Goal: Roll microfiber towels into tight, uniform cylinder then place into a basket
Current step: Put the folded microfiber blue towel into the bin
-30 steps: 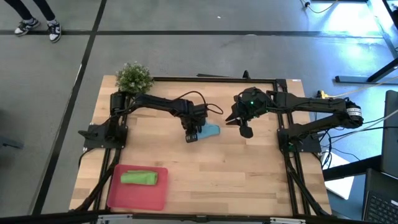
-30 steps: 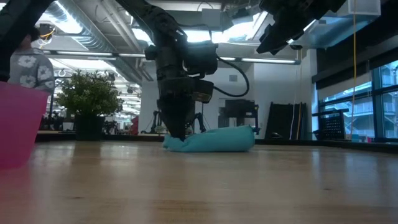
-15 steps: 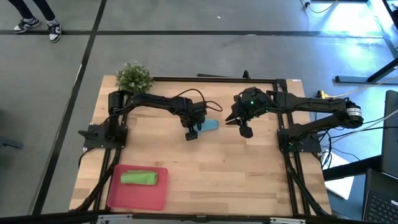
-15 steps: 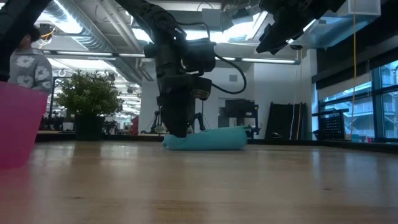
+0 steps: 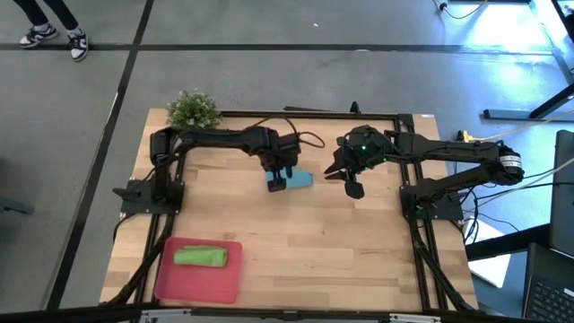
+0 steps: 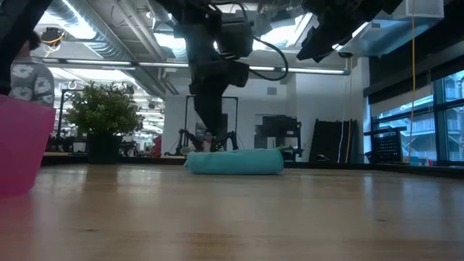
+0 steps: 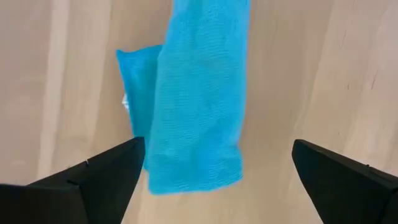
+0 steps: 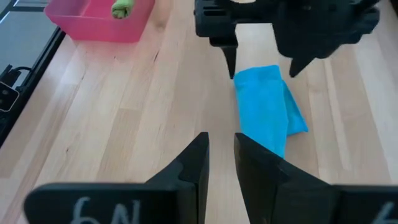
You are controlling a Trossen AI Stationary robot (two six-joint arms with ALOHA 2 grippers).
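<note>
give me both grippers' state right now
Left gripper: open, holding nothing, raised above the blue towel.
Right gripper: nearly shut, empty, hanging in the air to the side of the towel.

Only legible marking: chalk-like characters reading "6N" as shown, on the right tool [image 8: 219,163] body. Nothing else readable.

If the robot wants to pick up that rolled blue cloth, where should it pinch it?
Probably across the middle of the blue towel, from straight above. It lies flat on the table as a loose roll, so squeezing its two long sides should keep it rolled. The left pincer hangs open right over it, well placed; the right pincer waits nearby.
</note>
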